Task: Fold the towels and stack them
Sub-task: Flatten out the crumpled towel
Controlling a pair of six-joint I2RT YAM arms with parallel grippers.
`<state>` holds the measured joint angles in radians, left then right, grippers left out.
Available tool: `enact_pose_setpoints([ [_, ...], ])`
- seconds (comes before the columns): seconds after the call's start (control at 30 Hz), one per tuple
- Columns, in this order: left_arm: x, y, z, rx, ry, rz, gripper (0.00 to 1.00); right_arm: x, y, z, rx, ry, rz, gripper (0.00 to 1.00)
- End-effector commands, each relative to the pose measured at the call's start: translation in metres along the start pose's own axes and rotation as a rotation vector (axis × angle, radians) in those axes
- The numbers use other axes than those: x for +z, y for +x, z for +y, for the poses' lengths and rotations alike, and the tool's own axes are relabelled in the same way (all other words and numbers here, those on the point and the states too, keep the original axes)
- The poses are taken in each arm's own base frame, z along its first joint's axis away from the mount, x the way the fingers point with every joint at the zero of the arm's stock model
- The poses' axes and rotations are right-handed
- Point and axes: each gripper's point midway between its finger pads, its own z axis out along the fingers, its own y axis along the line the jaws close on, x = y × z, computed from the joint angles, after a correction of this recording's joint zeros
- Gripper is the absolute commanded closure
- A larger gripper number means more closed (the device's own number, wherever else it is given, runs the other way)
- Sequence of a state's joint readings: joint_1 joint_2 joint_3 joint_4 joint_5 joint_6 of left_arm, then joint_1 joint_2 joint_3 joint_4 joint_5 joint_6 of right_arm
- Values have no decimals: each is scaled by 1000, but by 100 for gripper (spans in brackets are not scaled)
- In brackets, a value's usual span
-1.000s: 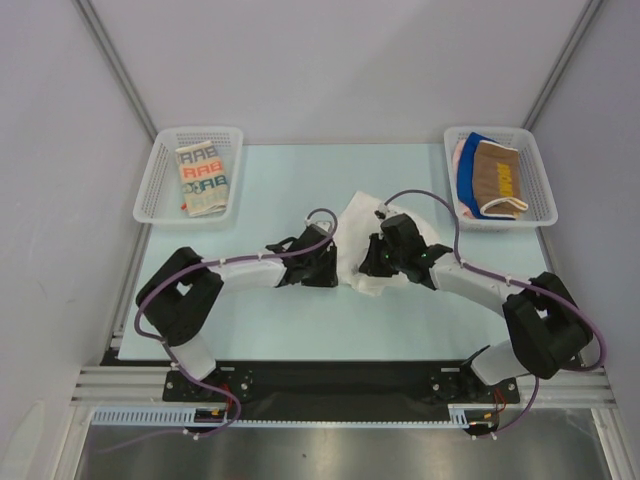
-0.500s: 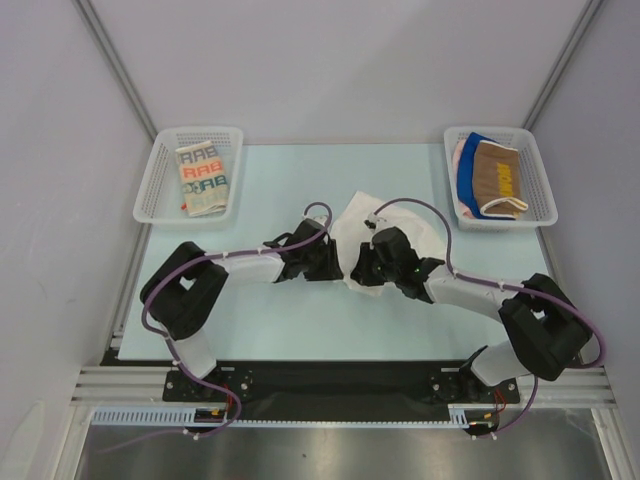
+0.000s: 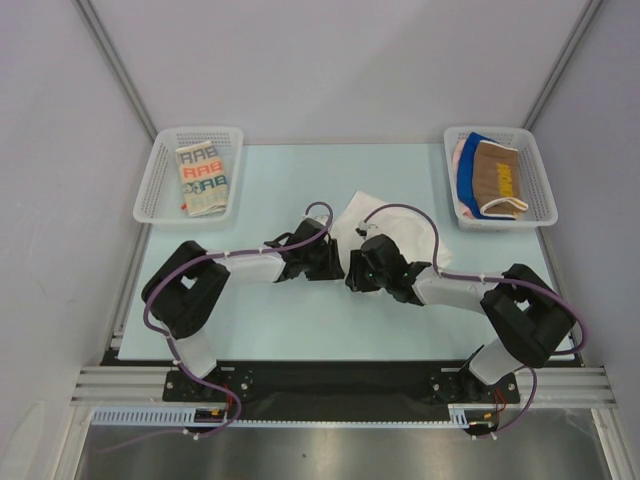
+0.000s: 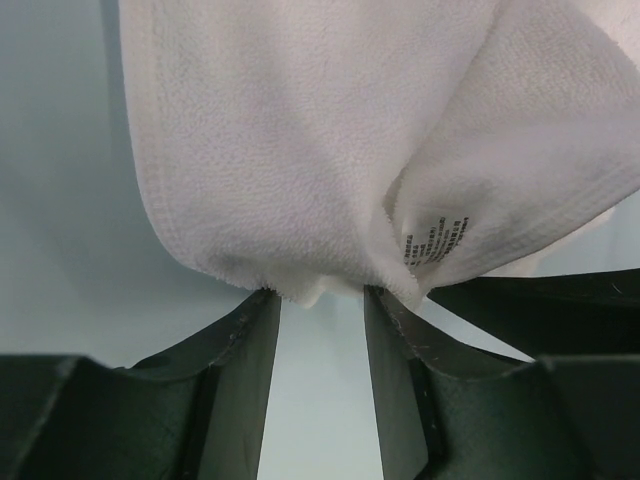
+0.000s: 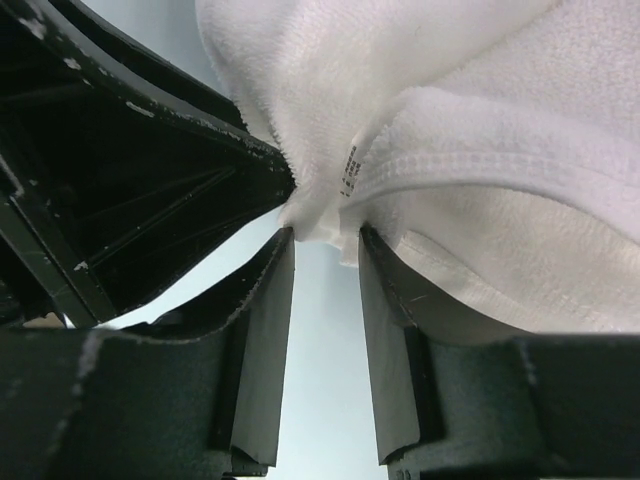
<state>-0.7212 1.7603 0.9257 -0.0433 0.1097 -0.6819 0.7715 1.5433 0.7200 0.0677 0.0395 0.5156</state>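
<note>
**Fig.** Fold step in hand: white towel (image 3: 352, 216) is seen crumpled at table (image 3: 250, 200) centre, betw. both arms. L gripper (image 4: 322, 295): fingers apart, hem resting at tips, not clamped. R gripper (image 5: 325, 235): fingers likewise apart, labelled corner at tips, unpinched. Folded cream towel (image 3: 203, 178) is kept in L basket (image 3: 158, 180); folded towels (image 3: 497, 178) in R basket (image 3: 545, 195). Next, as judged: both corners must be pinched, then the edge spread flat.
</note>
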Motion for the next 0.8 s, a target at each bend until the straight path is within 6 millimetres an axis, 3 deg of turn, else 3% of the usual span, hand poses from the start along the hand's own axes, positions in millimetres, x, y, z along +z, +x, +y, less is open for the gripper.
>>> enact_pose_setpoints([
  [0.0,8,27,25,-15,-81,92,54,1,-27,8,-5,2,-95,62],
  [0.5,7,32,28,-8,-78,99,55,4,-33,-3,62,47,-127,53],
  [0.67,7,31,26,-11,-72,96,55,16,-27,-5,39,93,-88,53],
  [0.77,6,31,25,-9,-70,96,55,22,-22,-11,37,132,-68,71],
])
